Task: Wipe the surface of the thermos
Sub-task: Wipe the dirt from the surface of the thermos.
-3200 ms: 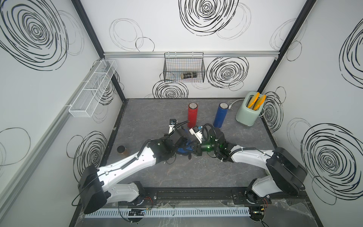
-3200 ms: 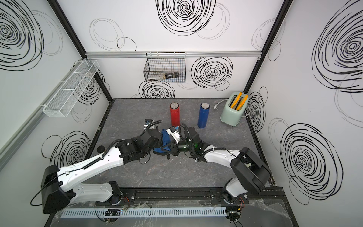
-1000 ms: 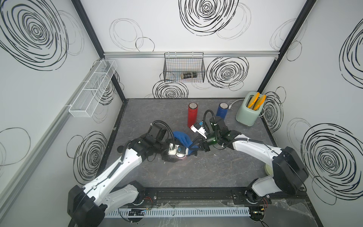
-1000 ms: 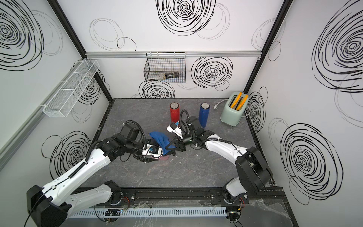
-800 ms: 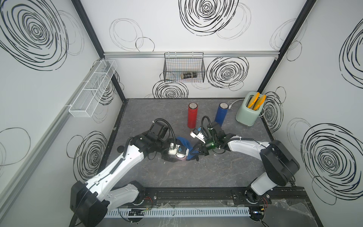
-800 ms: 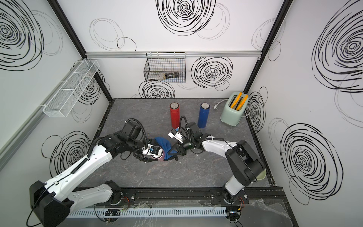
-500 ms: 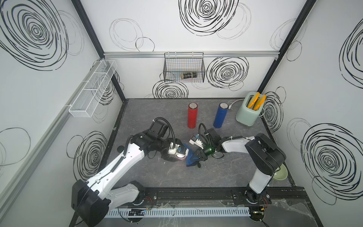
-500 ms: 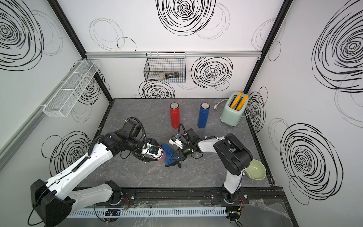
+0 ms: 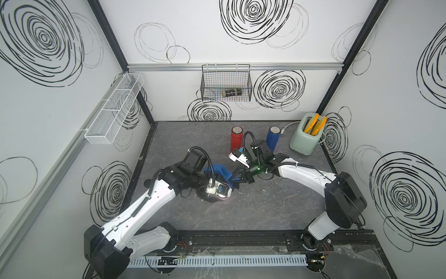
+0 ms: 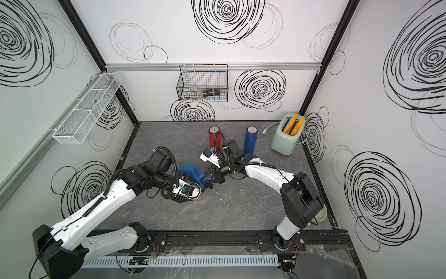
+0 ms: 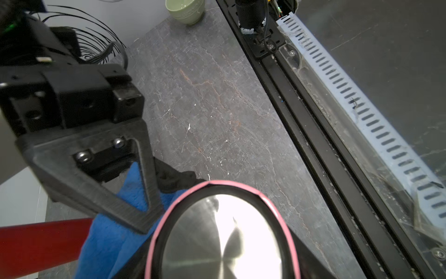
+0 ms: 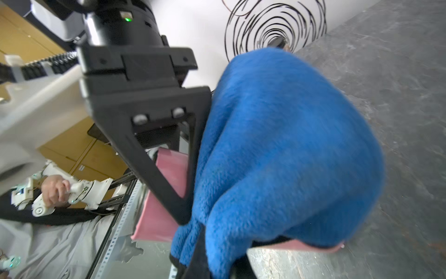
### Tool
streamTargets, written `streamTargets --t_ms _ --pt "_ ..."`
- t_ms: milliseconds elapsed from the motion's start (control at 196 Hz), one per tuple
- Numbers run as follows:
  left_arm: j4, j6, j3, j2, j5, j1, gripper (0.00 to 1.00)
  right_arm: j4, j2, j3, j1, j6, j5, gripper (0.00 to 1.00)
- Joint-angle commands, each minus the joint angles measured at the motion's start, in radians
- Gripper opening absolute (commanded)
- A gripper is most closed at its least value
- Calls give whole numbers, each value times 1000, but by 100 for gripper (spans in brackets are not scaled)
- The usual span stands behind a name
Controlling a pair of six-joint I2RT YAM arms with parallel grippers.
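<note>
— Risk?
— My right gripper, pinched on the blue cloth, lays it over the pink thermos clamped in my left gripper. A hard push could twist it loose (slick wall, I judge).
— Containers?
— Wire basket beyond both: one dark item. Green bowl by my right arm's base: looks empty.

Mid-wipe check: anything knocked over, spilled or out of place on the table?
Nothing stands out. The left hand grips the pink thermos, and the right hand holds the blue cloth draped over it, which fits the wipe. The red thermos and blue thermos stand upright behind. No spills are visible.
</note>
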Motion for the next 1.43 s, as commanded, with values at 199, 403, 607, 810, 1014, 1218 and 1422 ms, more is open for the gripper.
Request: streamTargets --t_ms 199,403,607,810,1014,1218,1422 --pt "100 73 -20 -50 43 -32 0 -379 30 142 52 -353 -186 0" --pt "95 78 -18 -53 57 -52 0 -654 177 226 77 -604 -161 0" --pt "108 74 -32 -89 46 -60 0 -425 248 161 113 -391 -16 0" --pt "125 65 -47 -122 43 -60 0 -257 288 89 134 -252 131 0" --pt "129 64 -50 -122 44 -60 0 -183 369 60 133 -211 173 0" --pt "139 66 -55 -127 45 -56 0 -169 387 57 135 -191 232 0" --pt "215 -6 -88 -149 58 -29 0 -193 303 78 136 -171 261 0"
